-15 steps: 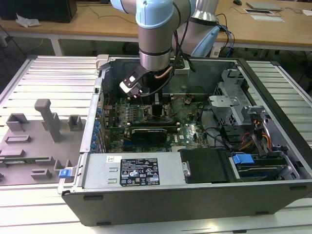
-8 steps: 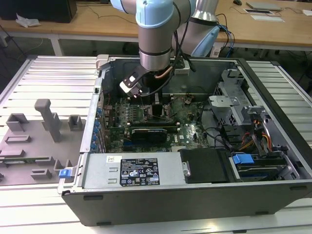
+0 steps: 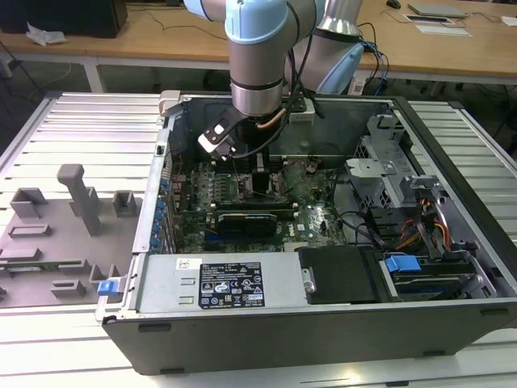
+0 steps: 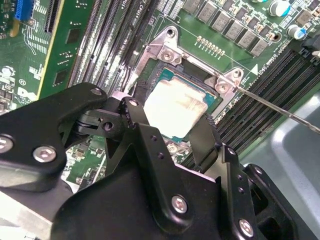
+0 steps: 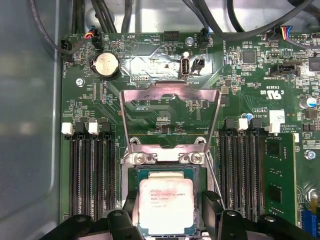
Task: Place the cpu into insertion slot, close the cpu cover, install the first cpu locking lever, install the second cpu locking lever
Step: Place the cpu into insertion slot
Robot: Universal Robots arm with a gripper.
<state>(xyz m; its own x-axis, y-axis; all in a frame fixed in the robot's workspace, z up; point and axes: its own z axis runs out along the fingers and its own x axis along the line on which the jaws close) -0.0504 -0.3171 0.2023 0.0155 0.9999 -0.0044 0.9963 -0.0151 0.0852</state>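
One step looks done: your cpu (image 5: pixel 166 210) sits in the insertion slot (image 5: pixel 134 185), gripper (image 4: pixel 170 117) fingers (image 4: pixel 207 135) spread beside it, cpu cover (image 5: pixel 170 112) open.

The cpu (image 5: pixel 166 202) seems seated in the insertion slot (image 5: pixel 131 177), pale face up. The cpu cover (image 5: pixel 170 93) stands swung open from the slot's hinge edge. The gripper (image 5: pixel 170 212) straddles the slot, its fingers (image 5: pixel 212 210) spread beside the cpu.

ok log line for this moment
cpu seated in insertion slot | cpu cover open | gripper at cpu
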